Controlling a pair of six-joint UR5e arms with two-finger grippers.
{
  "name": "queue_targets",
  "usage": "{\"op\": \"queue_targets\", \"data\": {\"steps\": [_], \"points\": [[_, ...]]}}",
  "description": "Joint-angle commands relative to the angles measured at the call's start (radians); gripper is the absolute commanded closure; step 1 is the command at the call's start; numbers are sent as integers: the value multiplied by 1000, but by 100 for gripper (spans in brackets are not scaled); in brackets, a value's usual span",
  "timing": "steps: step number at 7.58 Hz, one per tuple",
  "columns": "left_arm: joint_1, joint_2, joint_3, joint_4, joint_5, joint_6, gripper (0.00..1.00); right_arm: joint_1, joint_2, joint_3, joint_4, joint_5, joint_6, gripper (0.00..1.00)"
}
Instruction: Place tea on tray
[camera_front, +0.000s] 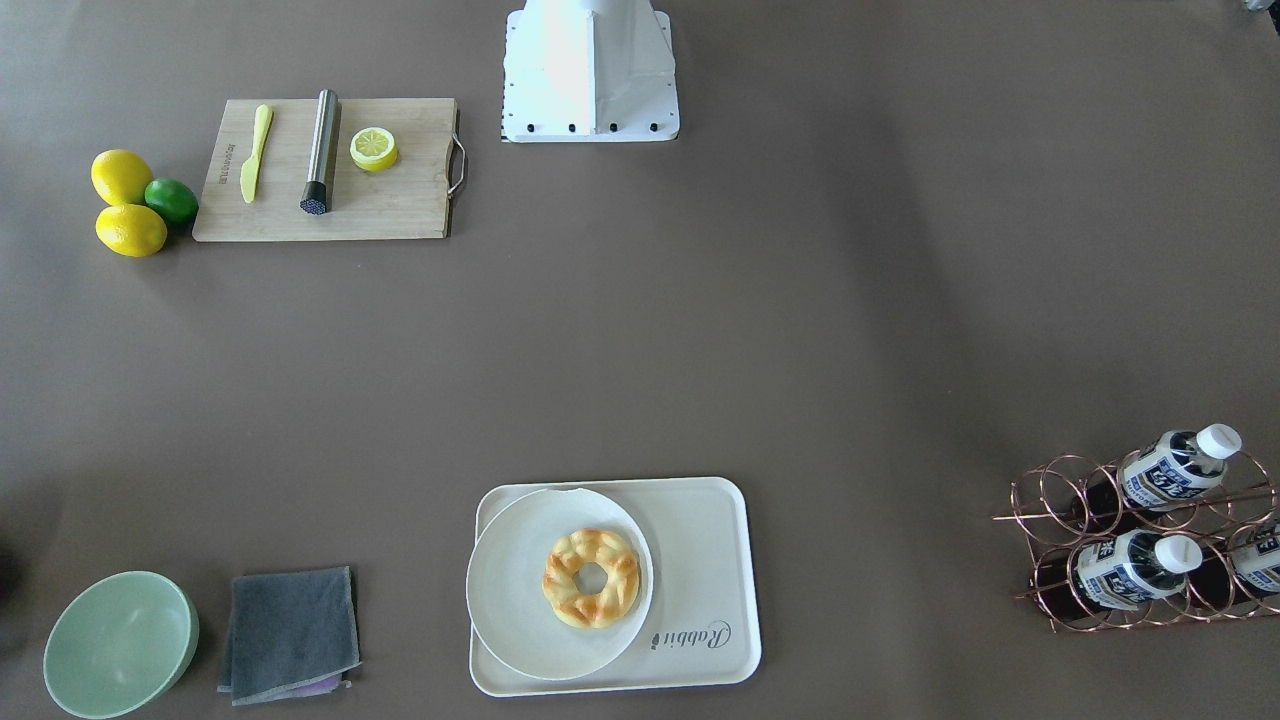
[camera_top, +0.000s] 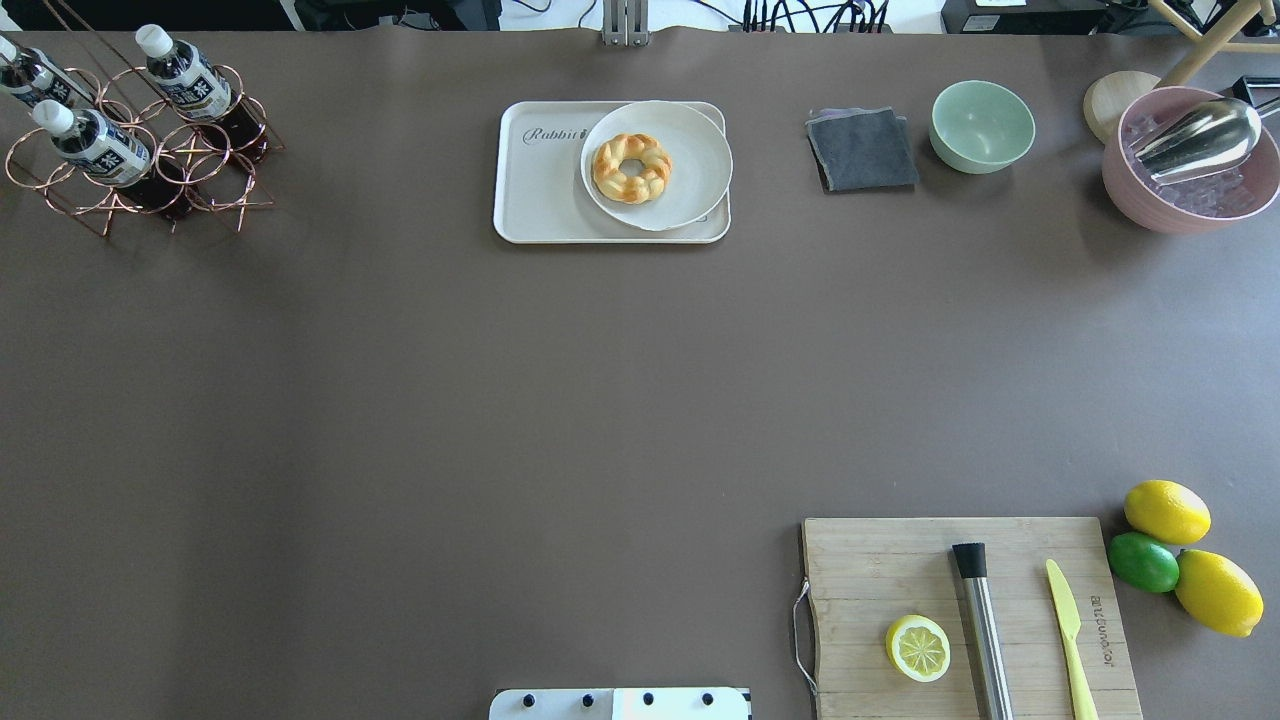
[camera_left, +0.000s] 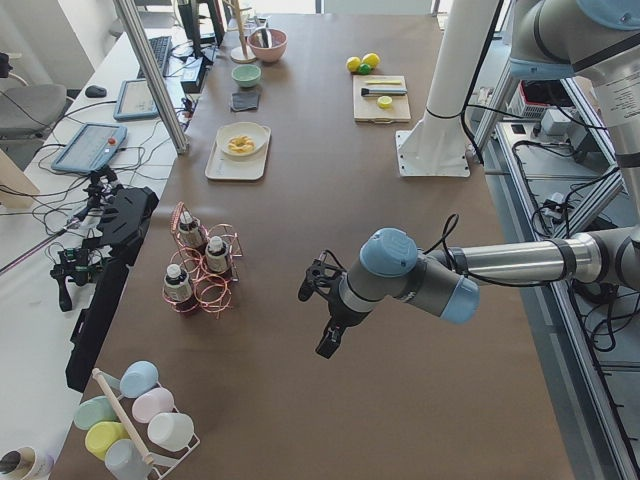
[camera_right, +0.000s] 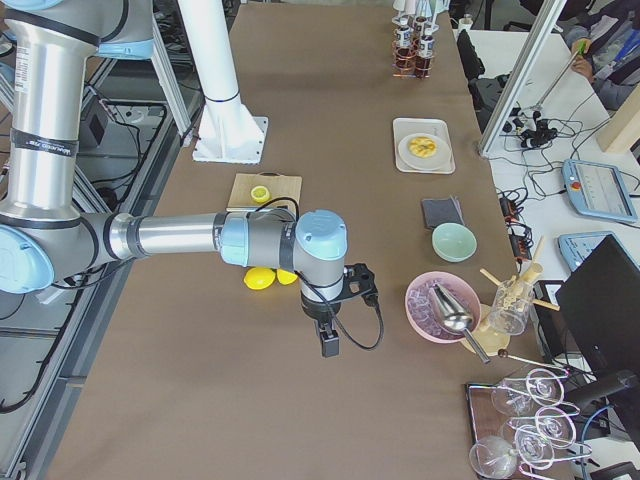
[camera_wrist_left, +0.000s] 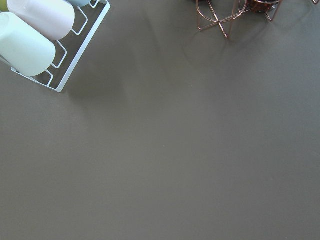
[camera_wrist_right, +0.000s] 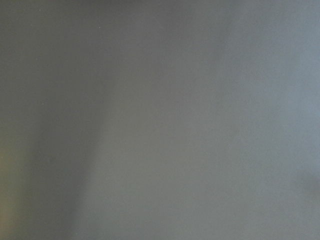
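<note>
Left arm (camera_left: 415, 278), near tea (camera_left: 213, 260), shows only side-on.

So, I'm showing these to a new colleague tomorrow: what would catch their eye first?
Probably the copper wire rack at the table's far left corner, holding three dark tea bottles. Next, the braided ring pastry on a white plate, which sits on the cream tray at the far middle. The yellow lemons beside the cutting board near the robot's right stand out too.

left hand (camera_left: 326, 348) pointing down | right hand (camera_right: 328, 347) pointing down | grip unclear
</note>
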Motion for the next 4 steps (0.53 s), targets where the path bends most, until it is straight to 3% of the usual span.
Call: {"op": "queue_targets", "data": {"steps": [1,4], "points": [[7,8,-17,9,-43,-14,3,0,-52,5,39,46,2,0],[9,49,-22,11,-84,-25,3,0,-54,5,72,53,2,0]]}}
